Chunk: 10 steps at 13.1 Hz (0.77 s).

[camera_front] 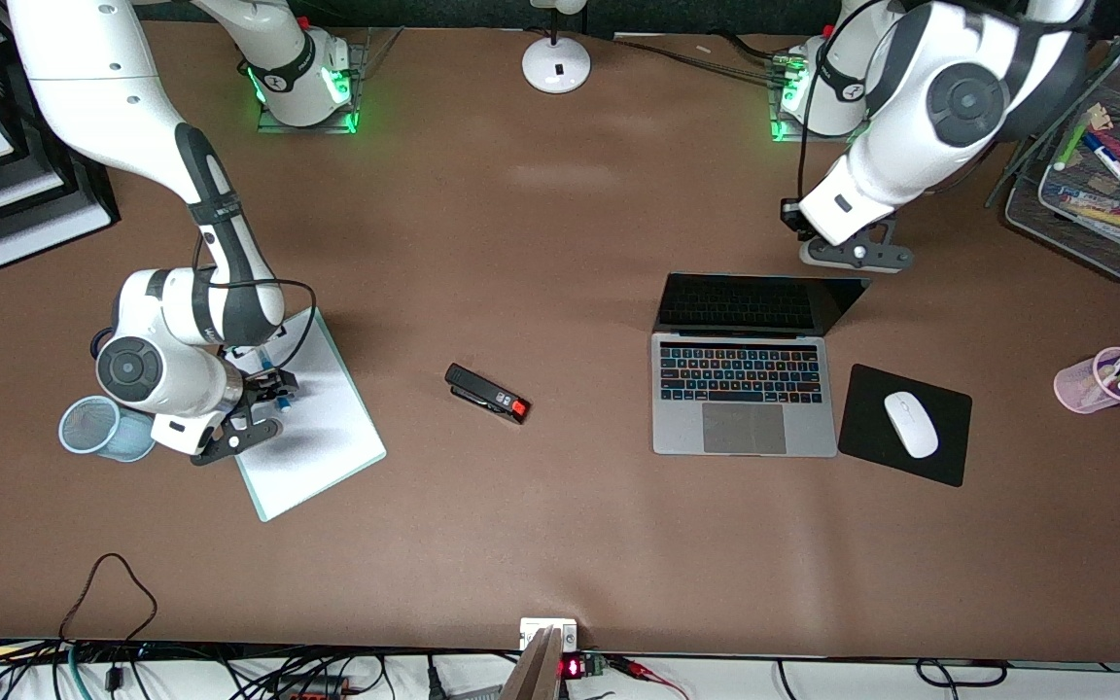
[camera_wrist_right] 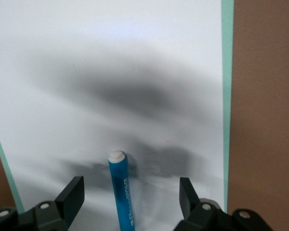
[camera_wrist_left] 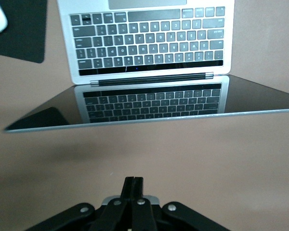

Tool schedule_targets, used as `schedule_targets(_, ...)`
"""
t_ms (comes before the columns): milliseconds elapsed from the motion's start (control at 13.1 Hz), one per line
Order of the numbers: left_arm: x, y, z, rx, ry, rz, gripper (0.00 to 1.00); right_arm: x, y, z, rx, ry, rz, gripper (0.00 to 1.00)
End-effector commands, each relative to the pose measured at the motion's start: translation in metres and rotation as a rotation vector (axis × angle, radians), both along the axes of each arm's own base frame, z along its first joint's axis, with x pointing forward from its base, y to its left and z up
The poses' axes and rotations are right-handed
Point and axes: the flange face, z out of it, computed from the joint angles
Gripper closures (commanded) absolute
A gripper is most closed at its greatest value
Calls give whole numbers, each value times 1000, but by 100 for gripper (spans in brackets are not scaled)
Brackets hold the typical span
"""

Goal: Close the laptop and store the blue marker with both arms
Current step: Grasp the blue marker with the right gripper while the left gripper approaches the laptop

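- Clock directions are read on the front view, with 12 o'clock toward the robots' bases
- The laptop (camera_front: 743, 428) sits open on the tabletop (camera_front: 541, 253) toward the left arm's end, with its dark screen tilted back toward 12 o'clock and its keys lit
- The left tool (camera_front: 857, 255) hangs over bare tabletop at about 1 o'clock of the laptop's screen edge; in the left wrist view its fingers (camera_wrist_left: 133, 185) are pressed together with nothing between them, and the screen's top edge lies apart from them
- The blue marker (camera_wrist_right: 121, 190) lies on the white sheet of a teal-edged clipboard (camera_front: 327, 428) toward the right arm's end, its white end pointing away from the wrist camera
- The right tool (camera_wrist_right: 130, 185) is low over that clipboard, spread wide, one finger on each side of the blue marker with a clear gap on both sides, so it grips nothing
- A pale blue mesh cup (camera_front: 93, 428) stands at 9 o'clock of the clipboard, just beside the right arm's wrist
- A black stapler (camera_front: 487, 393) with a red end lies between the clipboard and the laptop
- A black mouse pad (camera_front: 949, 447) lies just at 3 o'clock of the laptop, with a white mouse (camera_front: 911, 424) on it
- A pink cup (camera_front: 1102, 381) of pens stands farther out at 3 o'clock, and a wire tray (camera_front: 1095, 238) of markers sits at about 1 o'clock of it
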Motion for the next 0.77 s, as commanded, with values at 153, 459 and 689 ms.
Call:
schedule_targets(153,-17,-18,-19,-13,-72,-21,100,-2,1,-4,14,-7,23,20)
schedule_targets(459,-9,-23,-28,-35,-128,-15,100,-3,1,-6,19,0,69,35)
schedule_targets(689,4,-21,-31,-56,-196,-9,100,-4,1,-14,18,12,67,39)
